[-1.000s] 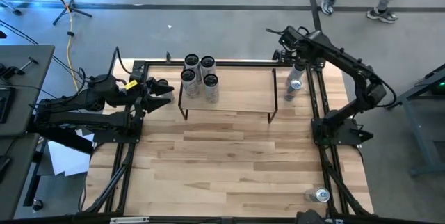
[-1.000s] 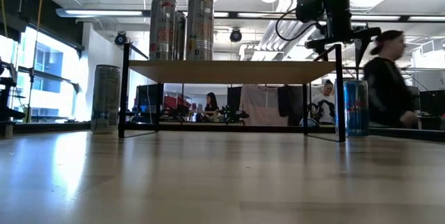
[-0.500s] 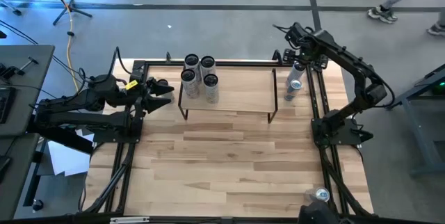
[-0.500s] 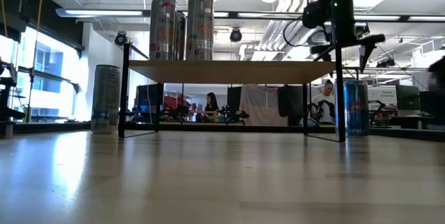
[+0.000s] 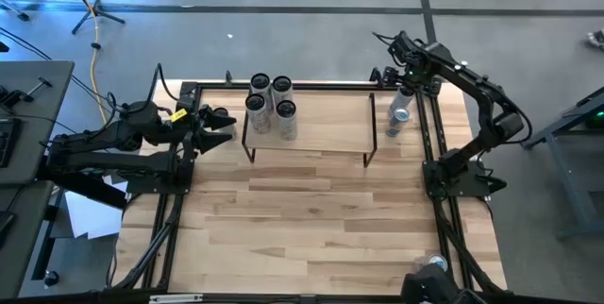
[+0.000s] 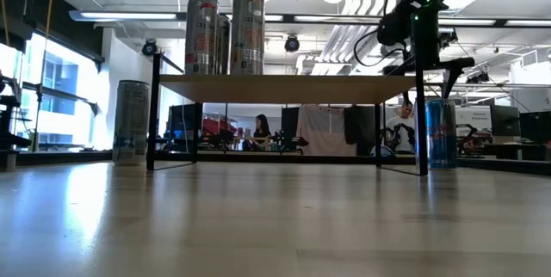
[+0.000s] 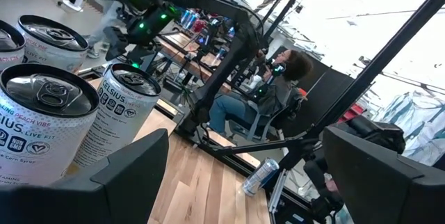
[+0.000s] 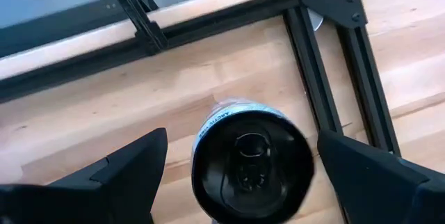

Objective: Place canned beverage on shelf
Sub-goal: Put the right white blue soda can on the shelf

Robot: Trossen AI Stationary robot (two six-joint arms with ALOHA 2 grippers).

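The shelf (image 5: pixel 321 125), a light wood top on thin black legs, stands at the table's far middle with several tall cans (image 5: pixel 271 106) on its left end. A blue canned beverage (image 6: pixel 441 133) stands upright on the table just right of the shelf (image 6: pixel 288 77); it also shows from above as the can (image 5: pixel 399 115). My right gripper (image 8: pixel 242 140) hangs open above this can's top (image 8: pixel 250 158), pointing steeply down, one finger on either side and clear of it. My left gripper (image 7: pixel 247 154) waits open and level, left of the shelf.
Black rail frames (image 5: pixel 429 134) run along both table sides, one close to the blue can's right. A grey can (image 6: pixel 132 122) stands on the table by the shelf's left leg. Another can (image 5: pixel 434 264) stands at the near right corner. Bare wood lies in front of the shelf.
My right gripper has shifted a little toward the table's right edge, sunk toward the blue can and tipped further downward, staying open. A person walking behind the table has left the view.
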